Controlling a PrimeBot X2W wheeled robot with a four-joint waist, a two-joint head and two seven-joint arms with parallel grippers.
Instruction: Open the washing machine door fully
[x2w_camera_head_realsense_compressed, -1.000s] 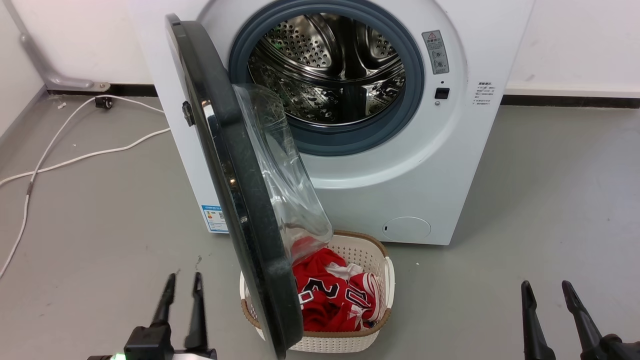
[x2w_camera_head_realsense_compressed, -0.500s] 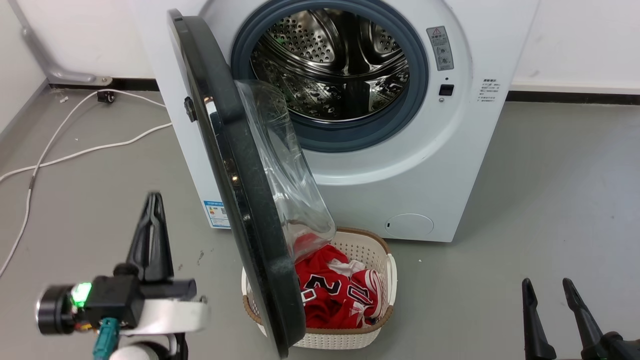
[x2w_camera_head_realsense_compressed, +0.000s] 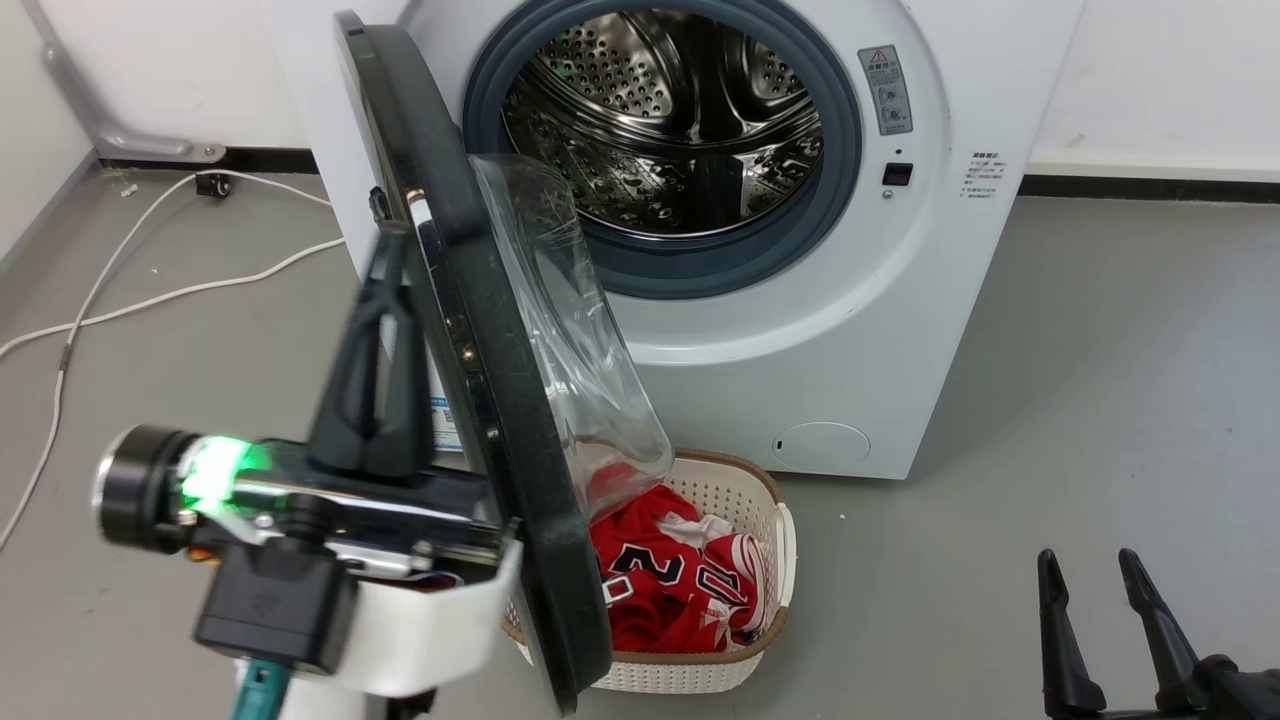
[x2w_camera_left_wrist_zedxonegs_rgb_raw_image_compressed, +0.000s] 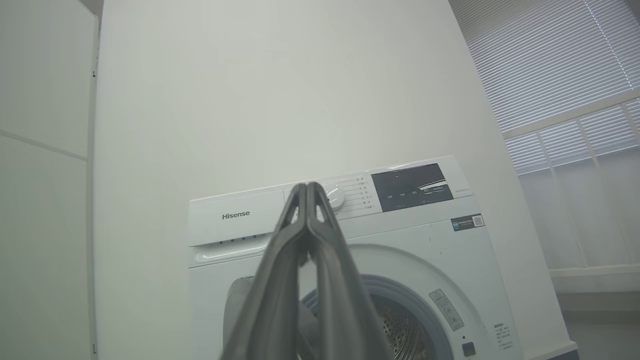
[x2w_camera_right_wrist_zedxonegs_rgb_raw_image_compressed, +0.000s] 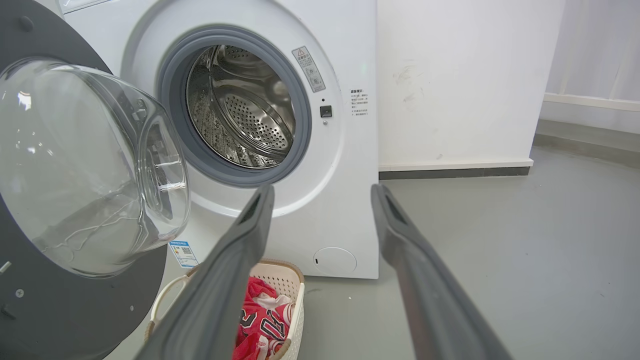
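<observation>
The white washing machine (x2w_camera_head_realsense_compressed: 850, 330) stands against the wall with its steel drum (x2w_camera_head_realsense_compressed: 680, 130) exposed. The washing machine door (x2w_camera_head_realsense_compressed: 480, 350) is swung out toward me, edge-on, glossy black, with its glass bowl (x2w_camera_head_realsense_compressed: 570, 330) bulging to the right. My left gripper (x2w_camera_head_realsense_compressed: 390, 238) is raised on the door's outer left side, fingers shut and pointing up; whether it touches the door is unclear. In the left wrist view the left gripper (x2w_camera_left_wrist_zedxonegs_rgb_raw_image_compressed: 306, 186) is shut before the machine's control panel (x2w_camera_left_wrist_zedxonegs_rgb_raw_image_compressed: 410, 185). My right gripper (x2w_camera_head_realsense_compressed: 1087, 560) is low at the right, open and empty, and the right gripper (x2w_camera_right_wrist_zedxonegs_rgb_raw_image_compressed: 322, 192) faces the machine's front.
A white woven basket (x2w_camera_head_realsense_compressed: 745, 500) with red clothes (x2w_camera_head_realsense_compressed: 670, 570) sits on the grey floor under the door. White cables (x2w_camera_head_realsense_compressed: 150, 300) run along the floor at the left. A wall stands behind the machine, with open floor (x2w_camera_head_realsense_compressed: 1100, 350) to the right.
My left gripper has shut and risen from the lower left up beside the door's outer face. The camera has shifted slightly. The door and right gripper look unmoved.
</observation>
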